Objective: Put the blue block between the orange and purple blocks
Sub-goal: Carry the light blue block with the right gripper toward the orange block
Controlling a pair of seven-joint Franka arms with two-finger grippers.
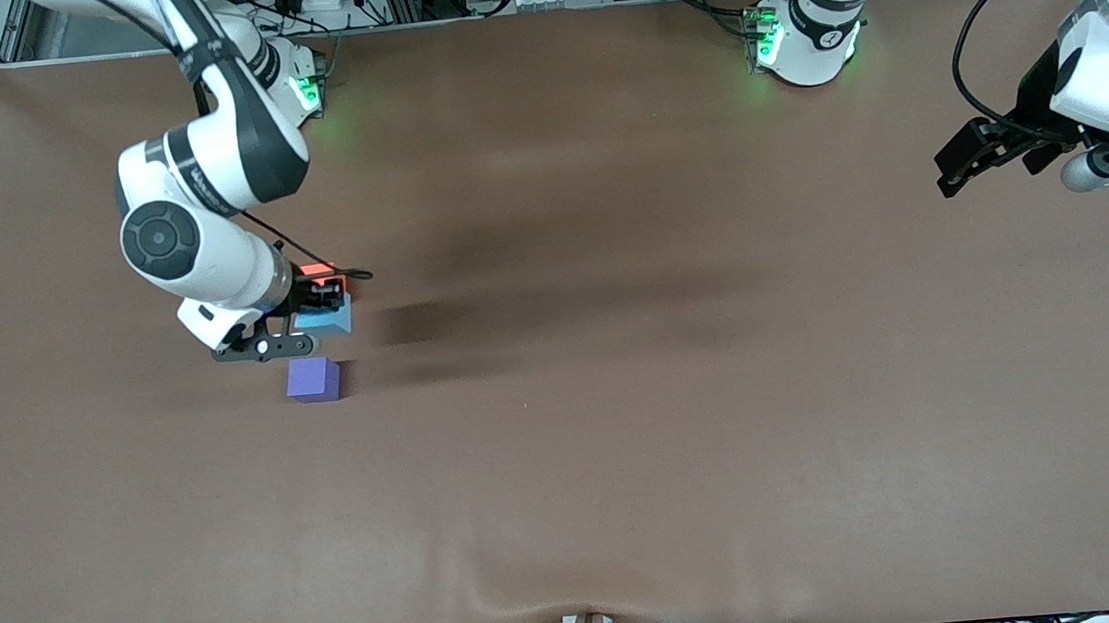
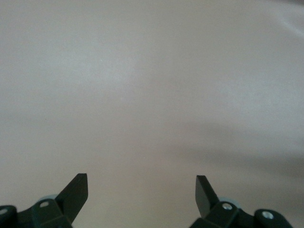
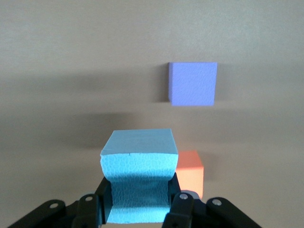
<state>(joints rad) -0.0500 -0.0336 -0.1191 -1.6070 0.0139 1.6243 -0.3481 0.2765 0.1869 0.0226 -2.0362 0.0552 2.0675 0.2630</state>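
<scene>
My right gripper (image 1: 314, 310) is shut on the light sky-blue block (image 1: 329, 317), squeezing its sides, and holds it above the table over the gap between the other two cubes. In the right wrist view the blue block (image 3: 137, 175) fills the space between the fingers (image 3: 89, 209). The orange block (image 1: 318, 271) lies on the table, partly hidden by the gripper; it shows beside the blue block in the right wrist view (image 3: 191, 173). The purple block (image 1: 314, 380) lies nearer to the front camera, also seen in the right wrist view (image 3: 193, 83). My left gripper (image 1: 963, 165) waits open and empty at the left arm's end of the table.
The brown table cover (image 1: 625, 426) stretches wide around the cubes. The left wrist view shows only bare cover (image 2: 152, 95) between its open fingers.
</scene>
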